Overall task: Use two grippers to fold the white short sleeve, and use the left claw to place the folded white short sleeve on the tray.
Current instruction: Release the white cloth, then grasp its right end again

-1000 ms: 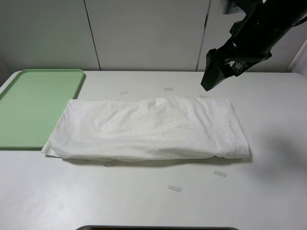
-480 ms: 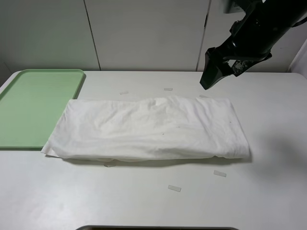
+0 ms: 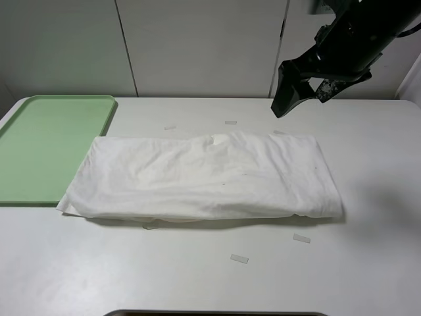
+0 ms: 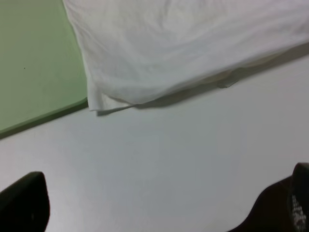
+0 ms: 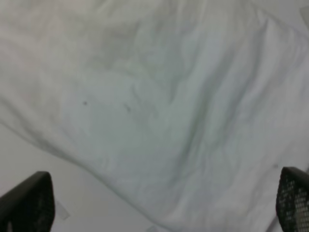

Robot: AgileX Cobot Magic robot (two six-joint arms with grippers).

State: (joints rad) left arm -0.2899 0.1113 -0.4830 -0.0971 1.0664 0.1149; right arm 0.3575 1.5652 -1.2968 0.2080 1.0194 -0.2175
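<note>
Showing a plain white, wrinkled cotton T-shirt point(image 3: 204, 174) folded into a long band across the middle of the white worktop point(image 3: 368, 270). Its left end meets the right rim of the flat pale green plastic tray point(image 3: 39, 145), which the left border of the high view cuts off.

The left end effector point(image 4: 154, 203) lies outside the high view. Its wrist camera catches only two black fingertips point(image 4: 21, 200), spread wide over bare worktop near the T-shirt's corner and gripping nothing.

The right end effector point(image 5: 159, 200) hangs above the T-shirt's far right end. Its arm is cropped by the upper and right borders of the high view, and its jaws are equally wide apart and empty.

Small pale tape strips point(image 3: 239, 259) dot the worktop, one of them half hidden beneath the T-shirt's near edge. A dark object point(image 3: 217, 313) at the bottom border is too cropped to identify.

Compared with one second earlier, the right end effector has risen slightly and shifted a little leftward. The T-shirt and tray lie unchanged.
</note>
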